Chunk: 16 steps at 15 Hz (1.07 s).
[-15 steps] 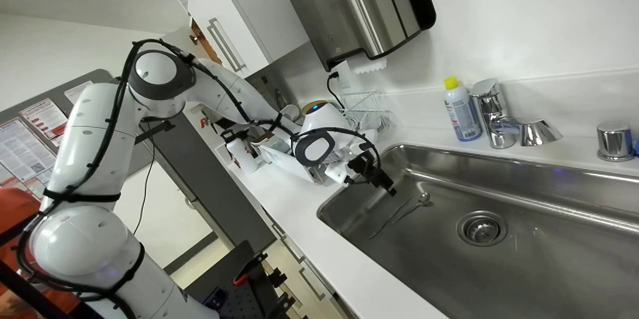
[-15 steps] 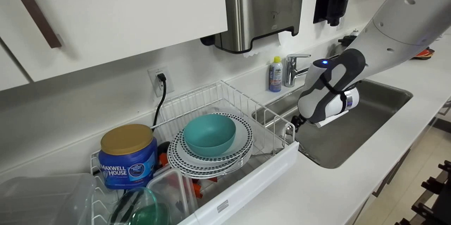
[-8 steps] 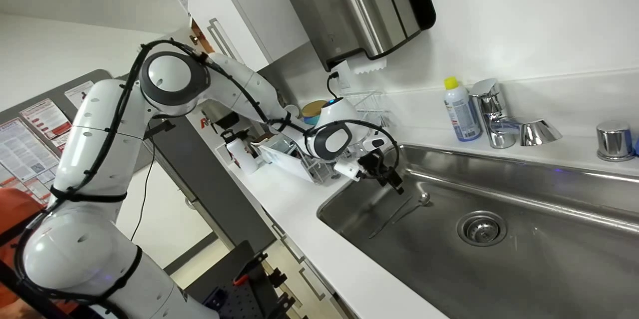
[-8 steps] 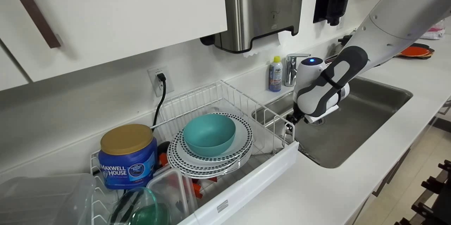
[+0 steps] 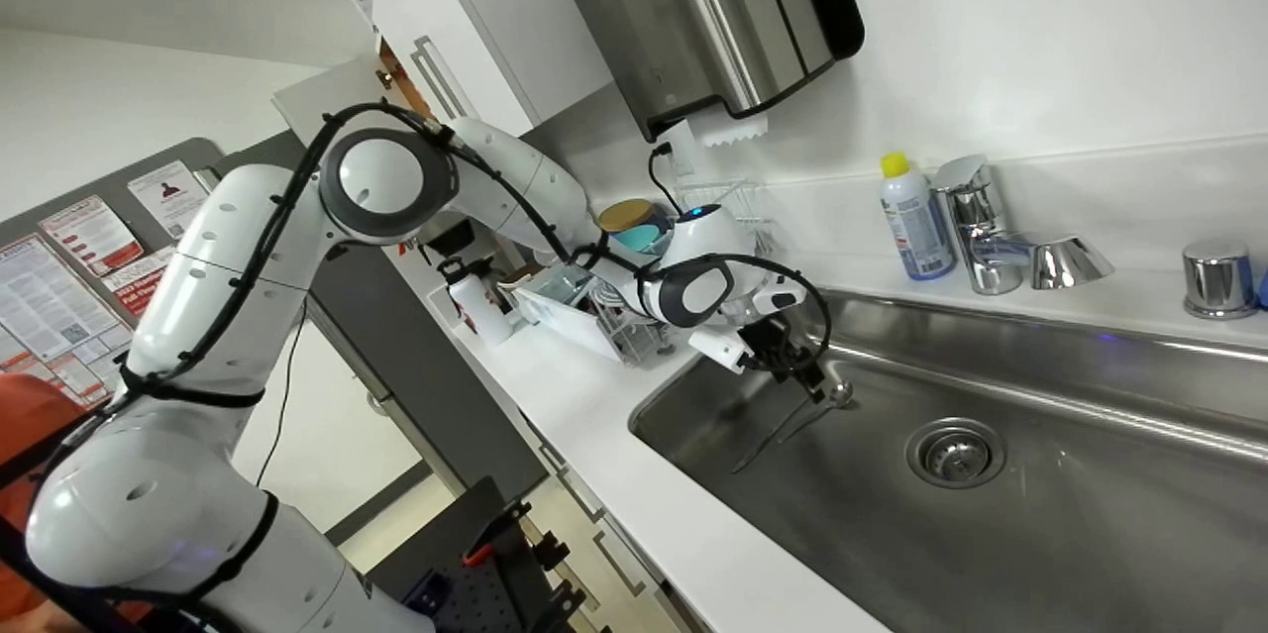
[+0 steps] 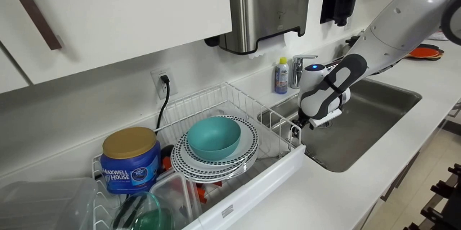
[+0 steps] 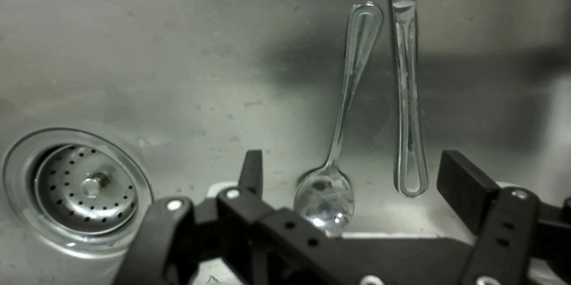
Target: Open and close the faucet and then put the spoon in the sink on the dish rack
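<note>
The pincer [image 7: 352,169] has its fingers spread wide apart, hanging over the spoon [image 7: 347,93], can't tell how high up. Spoon's lying on the floor of the stainless-steel sink [image 5: 1090,534], and in the wrist view its bowl shows between the fingers, closer to the left one, with the handle running off away from the pincer. There's a table knife [image 7: 407,84] just beside it, butt end showing close to the right finger. The drain strainer [image 7: 84,189] is off to the pincer's left in that view. The chrome faucet [image 5: 981,252] stands well apart from the pincer, up and to its right in an exterior view, a yellow-capped spray can [image 5: 916,227] right next to it. The white wire dish rack [image 6: 252,190] is near the pincer, on its left in both exterior views, with a teal bowl [image 6: 214,138] sitting inside on stacked plates [image 6: 201,167].
</note>
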Motion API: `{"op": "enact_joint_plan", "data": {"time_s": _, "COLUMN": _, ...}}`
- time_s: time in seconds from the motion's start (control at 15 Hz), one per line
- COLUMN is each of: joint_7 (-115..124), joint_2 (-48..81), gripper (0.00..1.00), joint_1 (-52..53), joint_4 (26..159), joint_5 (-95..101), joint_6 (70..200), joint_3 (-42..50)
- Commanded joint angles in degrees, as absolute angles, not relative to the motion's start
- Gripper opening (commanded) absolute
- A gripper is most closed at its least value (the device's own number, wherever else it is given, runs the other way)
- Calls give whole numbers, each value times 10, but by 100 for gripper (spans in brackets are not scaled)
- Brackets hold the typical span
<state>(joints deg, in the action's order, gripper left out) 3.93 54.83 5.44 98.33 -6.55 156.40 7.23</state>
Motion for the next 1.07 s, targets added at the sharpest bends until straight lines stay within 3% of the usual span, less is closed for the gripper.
{"op": "enact_joint_plan", "data": {"time_s": 0.0, "joint_7": 60, "joint_2": 581, "gripper": 100, "joint_1": 41, "joint_4": 939, "joint_5": -49, "joint_6": 1545, "joint_3": 60}}
{"op": "enact_joint_plan", "data": {"time_s": 0.47, "joint_7": 86, "joint_2": 626, "gripper": 99, "joint_1": 46, "joint_4": 898, "joint_5": -53, "joint_6": 1545, "joint_3": 65}}
{"op": "enact_joint_plan", "data": {"time_s": 0.53, "joint_7": 89, "joint_2": 629, "gripper": 74, "joint_1": 45, "joint_4": 894, "joint_5": -54, "joint_6": 1545, "joint_3": 64}}
{"op": "enact_joint_plan", "data": {"time_s": 0.6, "joint_7": 90, "joint_2": 632, "gripper": 74, "joint_1": 44, "joint_4": 891, "joint_5": -55, "joint_6": 1544, "joint_3": 63}}
{"op": "enact_joint_plan", "data": {"time_s": 0.87, "joint_7": 92, "joint_2": 640, "gripper": 46, "joint_1": 36, "joint_4": 882, "joint_5": -58, "joint_6": 1544, "joint_3": 59}}
{"op": "enact_joint_plan", "data": {"time_s": 1.0, "joint_7": 90, "joint_2": 639, "gripper": 39, "joint_1": 30, "joint_4": 880, "joint_5": -60, "joint_6": 1544, "joint_3": 56}}
